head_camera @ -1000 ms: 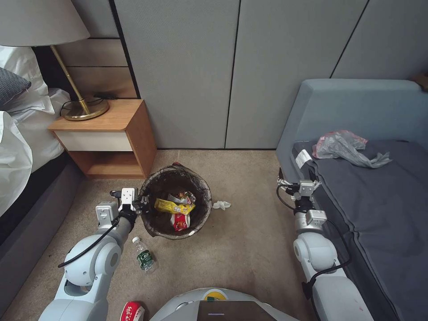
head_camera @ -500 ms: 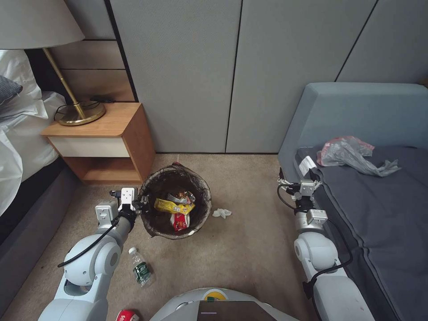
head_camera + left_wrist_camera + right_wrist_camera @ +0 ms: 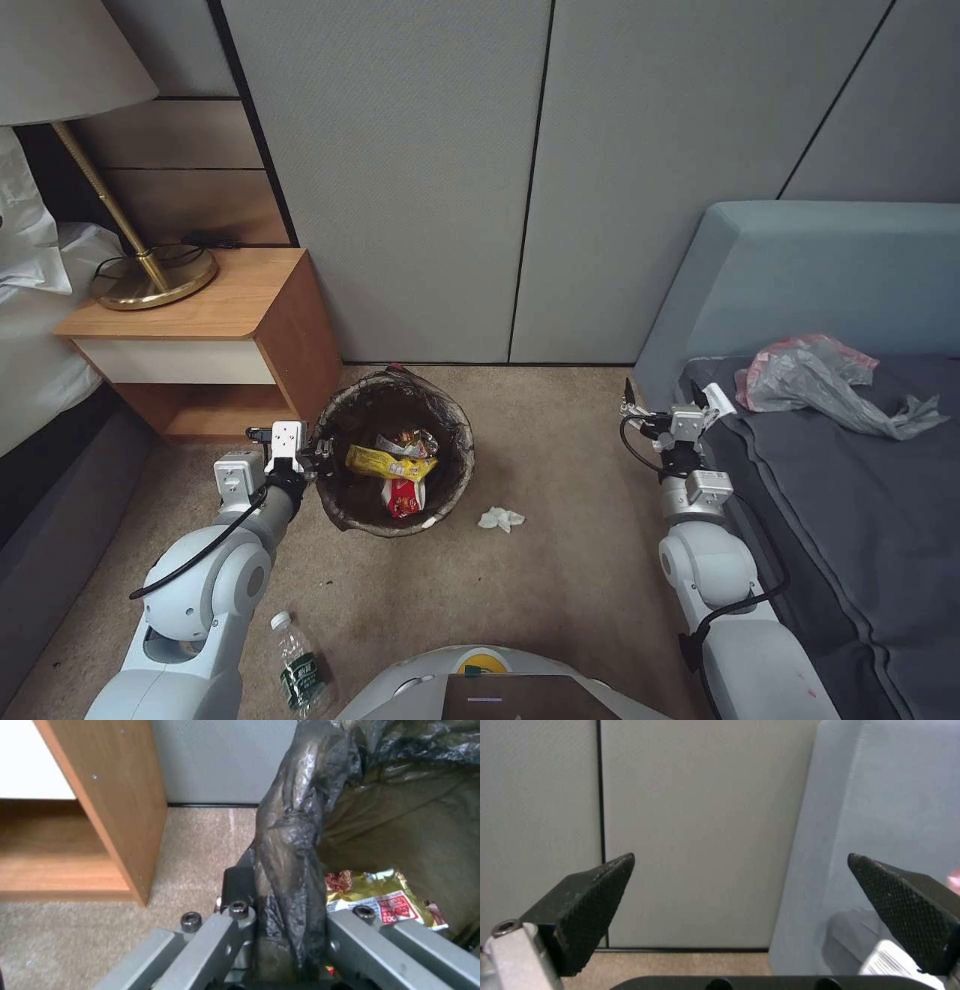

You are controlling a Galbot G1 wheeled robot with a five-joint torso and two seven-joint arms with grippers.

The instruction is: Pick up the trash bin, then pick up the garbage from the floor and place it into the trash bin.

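My left gripper (image 3: 318, 458) is shut on the left rim of the trash bin (image 3: 440, 405), a round bin lined with a dark bag. In the left wrist view the left gripper (image 3: 286, 907) pinches the folded bag and rim (image 3: 292, 843). A yellow wrapper (image 3: 389, 462) and a red-and-white packet (image 3: 403, 497) lie inside the bin. On the carpet, a white tissue wad (image 3: 500, 518) lies just right of the bin. A clear plastic bottle (image 3: 298, 672) lies near my base. My right gripper (image 3: 667, 404) is open and holds nothing beside the sofa edge; in the right wrist view the right gripper (image 3: 740, 858) faces the wall.
A wooden nightstand (image 3: 210, 335) with a brass lamp (image 3: 150, 282) stands left of the bin, with a bed (image 3: 30, 340) beyond it. A grey-blue sofa (image 3: 830, 500) on the right bears a grey-pink plastic bag (image 3: 825, 375). Wall panels (image 3: 520, 180) close the back.
The whole view has shifted as the camera moved. The bin keeps its place in my left gripper, while the tissue and the bottle now lie nearer my base. Both arms hold their poses.
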